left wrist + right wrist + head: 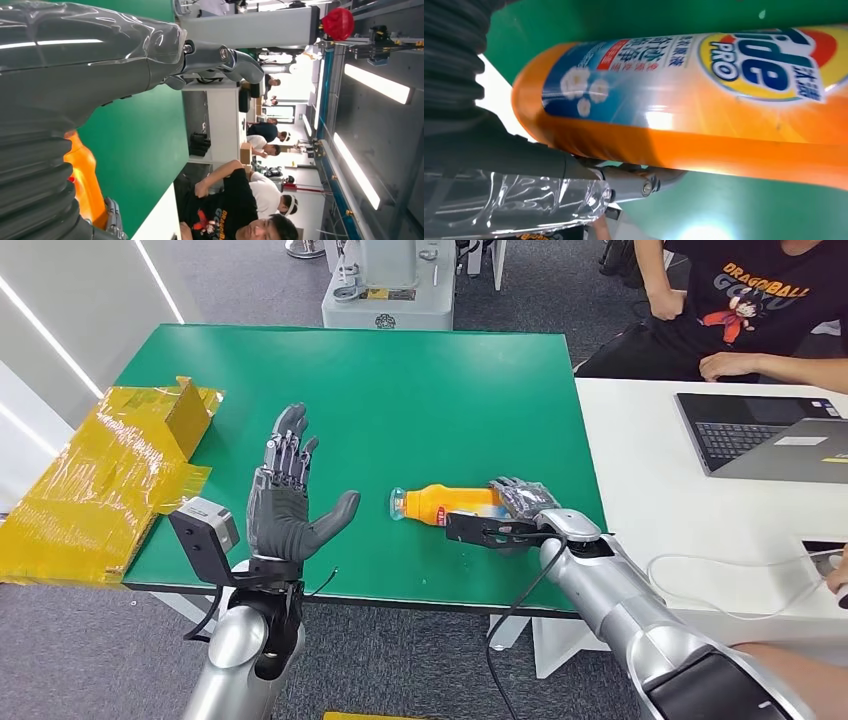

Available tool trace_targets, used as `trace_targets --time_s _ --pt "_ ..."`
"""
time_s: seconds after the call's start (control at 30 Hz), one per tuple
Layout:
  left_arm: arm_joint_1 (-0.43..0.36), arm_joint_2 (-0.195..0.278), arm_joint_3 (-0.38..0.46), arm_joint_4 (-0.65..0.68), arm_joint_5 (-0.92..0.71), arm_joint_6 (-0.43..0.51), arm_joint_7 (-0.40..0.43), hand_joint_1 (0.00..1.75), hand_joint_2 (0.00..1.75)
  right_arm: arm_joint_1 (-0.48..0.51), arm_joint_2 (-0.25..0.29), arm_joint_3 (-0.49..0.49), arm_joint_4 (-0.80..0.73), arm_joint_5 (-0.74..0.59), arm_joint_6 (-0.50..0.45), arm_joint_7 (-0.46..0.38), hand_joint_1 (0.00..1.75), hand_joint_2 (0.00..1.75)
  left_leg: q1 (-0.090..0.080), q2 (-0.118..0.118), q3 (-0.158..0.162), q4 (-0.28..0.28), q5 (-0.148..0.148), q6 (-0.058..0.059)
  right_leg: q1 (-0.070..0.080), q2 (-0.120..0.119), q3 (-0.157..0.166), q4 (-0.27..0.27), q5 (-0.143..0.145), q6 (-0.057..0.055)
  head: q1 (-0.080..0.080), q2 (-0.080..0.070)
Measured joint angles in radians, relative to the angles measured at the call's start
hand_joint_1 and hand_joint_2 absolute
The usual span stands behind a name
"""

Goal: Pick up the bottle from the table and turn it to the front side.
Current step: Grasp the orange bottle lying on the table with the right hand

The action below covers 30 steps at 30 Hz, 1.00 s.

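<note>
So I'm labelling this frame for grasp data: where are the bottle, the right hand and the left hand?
bottle [440, 502]: head view, orange body near the neck.
right hand [522, 502]: head view, back of the hand at the bottle's base.
left hand [285, 512]: head view, open palm.

green table [400, 390] | orange bottle [445, 502] lying on its side

Printed across the orange bottle's label [704, 85]: "Tide PRO", beside the Chinese characters "汰渍". Printed on a seated person's black T-shirt [755, 290]: "DRAGONBALL".
</note>
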Motion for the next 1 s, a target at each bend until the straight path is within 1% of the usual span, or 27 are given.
trace_targets --time_s 0.03,0.07,0.17,0.2,0.27,1.0 --pt "0.002 0.0 0.001 0.0 0.0 0.0 0.0 0.0 1.75 0.0 0.0 -0.002 0.001 0.001 0.003 0.0 0.03 1.75 0.0 0.0 0.0 0.0 0.0 0.0 0.0 0.0 0.0 0.0 0.0 0.0 0.0 0.0" --pt "0.003 0.0 0.001 0.0 0.001 0.001 0.0 0.0 1.75 0.0 0.0 -0.003 0.002 0.002 0.005 0.0 0.34 1.75 0.0 0.0 0.0 0.0 0.0 0.0 0.0 0.0 0.0 0.0 0.0 0.0 0.0 0.0" --pt "0.005 0.0 0.003 -0.002 0.001 0.001 0.0 0.0 1.75 0.0 0.0 -0.006 0.003 0.008 0.012 0.0 1.56 1.75 0.0 0.0 0.0 0.0 0.0 0.0 0.0 0.0 0.0 0.0 0.0 0.0 0.0 0.0" --pt "0.005 0.001 0.004 -0.003 0.001 0.001 0.0 0.0 1.75 0.0 0.0 -0.007 0.003 0.01 0.014 -0.001 1.68 1.75 0.0 0.0 0.0 0.0 0.0 0.0 0.0 0.0 0.0 0.0 0.0 0.0 0.0 0.0" --pt "0.007 0.001 0.005 -0.005 0.001 0.002 0.0 0.0 1.75 -0.001 0.0 -0.011 0.004 0.011 0.016 -0.004 1.75 1.75 0.0 0.0 0.0 0.0 0.0 0.0 0.0 0.0 0.0 0.0 0.0 0.0 0.0 0.0" --pt "0.021 0.005 0.018 -0.008 0.002 0.007 0.0 0.0 1.75 0.008 0.001 -0.055 0.004 0.019 -0.026 -0.045 1.75 1.75 0.0 0.0 0.0 0.0 0.0 0.0 0.0 0.0 0.0 0.0 0.0 0.0 0.0 0.0"
